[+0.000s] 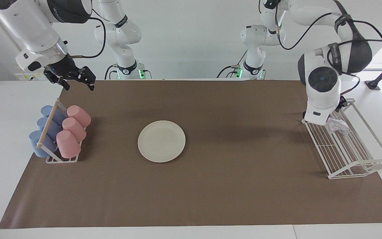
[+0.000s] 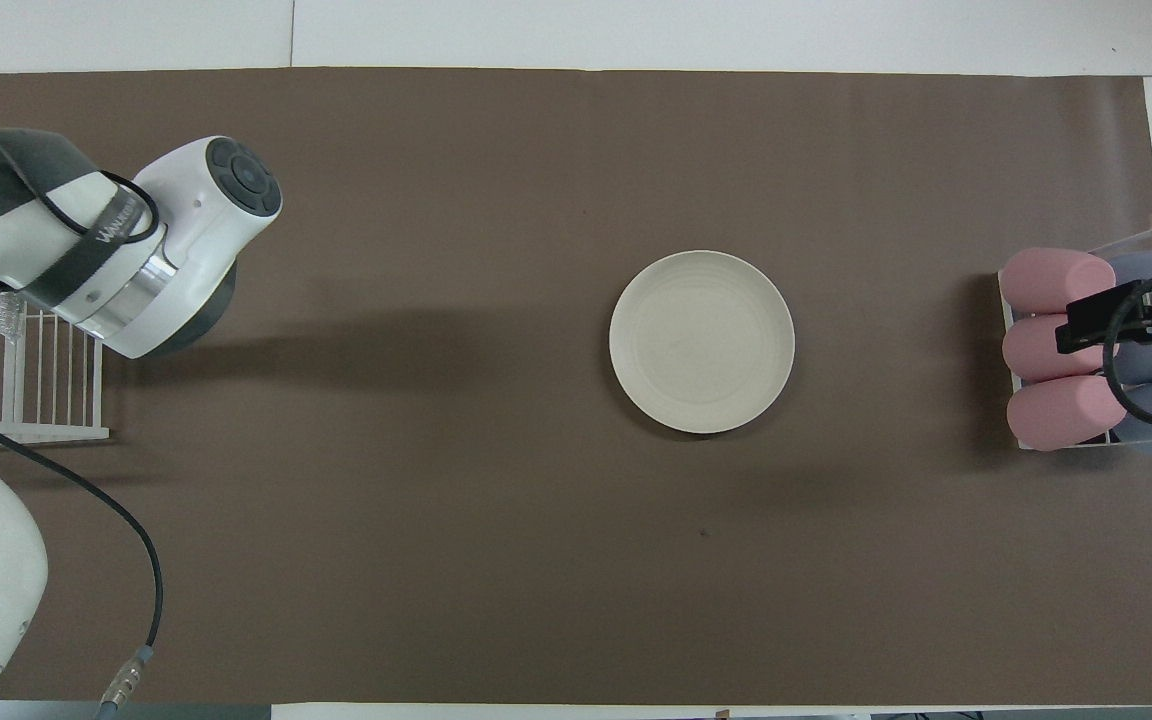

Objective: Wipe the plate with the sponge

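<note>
Though the overhead view mostly hides it, sponge [image 1: 337,125] lies in wire rack [image 1: 350,156], left gripper [image 1: 341,102] above it, fingers hidden, state not discernible, right gripper [image 1: 77,79] spread over the cup rack [image 1: 61,158], plate [image 1: 161,141] mid-table.

Only readable text: maker's lettering on robot arms.

- Left arm's white forearm link with dark grey band [image 2: 96,245], just above left end effector's wrist flange, overhead view: white lettering on dark band, apparently starting "WA", seen slantwise, letters hard to make out.
- Same link in facing view [image 1: 335,54]: white lettering on dark band, too tilted to read.
- Right arm's dark upper band [image 1: 58,15], up the arm from right end effector: white lettering, partly legible, same brand style.

No labels, numbers or signs legible elsewhere.
</note>
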`<state>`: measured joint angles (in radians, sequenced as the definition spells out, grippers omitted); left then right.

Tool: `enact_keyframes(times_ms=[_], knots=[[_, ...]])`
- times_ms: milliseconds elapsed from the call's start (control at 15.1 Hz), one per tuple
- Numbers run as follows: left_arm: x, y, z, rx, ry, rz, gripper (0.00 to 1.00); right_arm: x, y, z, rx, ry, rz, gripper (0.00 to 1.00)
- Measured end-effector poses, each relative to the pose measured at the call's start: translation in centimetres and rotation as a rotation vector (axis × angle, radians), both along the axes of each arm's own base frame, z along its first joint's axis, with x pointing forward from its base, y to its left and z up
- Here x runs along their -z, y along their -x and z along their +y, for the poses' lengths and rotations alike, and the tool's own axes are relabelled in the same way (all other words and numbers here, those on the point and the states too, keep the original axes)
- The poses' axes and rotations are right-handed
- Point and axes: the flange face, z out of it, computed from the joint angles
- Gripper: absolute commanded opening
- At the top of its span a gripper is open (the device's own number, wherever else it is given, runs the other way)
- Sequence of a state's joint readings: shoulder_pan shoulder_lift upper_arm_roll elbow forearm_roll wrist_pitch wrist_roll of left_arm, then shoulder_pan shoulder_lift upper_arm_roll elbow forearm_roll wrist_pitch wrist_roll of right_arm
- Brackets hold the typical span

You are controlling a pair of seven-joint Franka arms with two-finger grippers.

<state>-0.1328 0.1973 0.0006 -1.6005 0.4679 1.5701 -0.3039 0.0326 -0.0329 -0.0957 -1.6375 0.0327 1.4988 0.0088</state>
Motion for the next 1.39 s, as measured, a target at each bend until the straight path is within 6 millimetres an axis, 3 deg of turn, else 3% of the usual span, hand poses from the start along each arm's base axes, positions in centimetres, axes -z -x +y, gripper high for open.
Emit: enact_keyframes(times_ms=[132, 264, 397, 529, 727, 925, 1388], knots=[[-3.7, 1.7, -0.1, -0.053, 0.169, -0.05, 1.0, 0.0, 0.0, 0.0, 0.0, 0.0, 0.0, 1.0], [-7.0, 3.5, 1.0, -0.107, 0.315, -0.09, 1.0, 0.0, 0.0, 0.0, 0.0, 0.0, 0.0, 1.0], [-9.3, 5.5, 1.9, -0.097, 0.374, -0.085, 1.0, 0.0, 0.0, 0.0, -0.001, 0.0, 0.0, 1.0], [-10.6, 7.0, 1.5, -0.084, 0.42, -0.071, 1.0, 0.0, 0.0, 0.1, -0.001, 0.0, 0.0, 1.0], [-11.2, 7.1, 0.5, -0.097, 0.529, -0.073, 1.0, 0.0, 0.0, 0.1, -0.001, 0.0, 0.0, 1.0], [-11.8, 6.6, 1.0, -0.108, 0.537, -0.066, 1.0, 0.0, 0.0, 0.1, -0.001, 0.0, 0.0, 1.0], [-10.3, 5.6, 0.6, -0.104, 0.522, -0.035, 1.0, 0.0, 0.0, 0.1, -0.002, 0.0, 0.0, 1.0]])
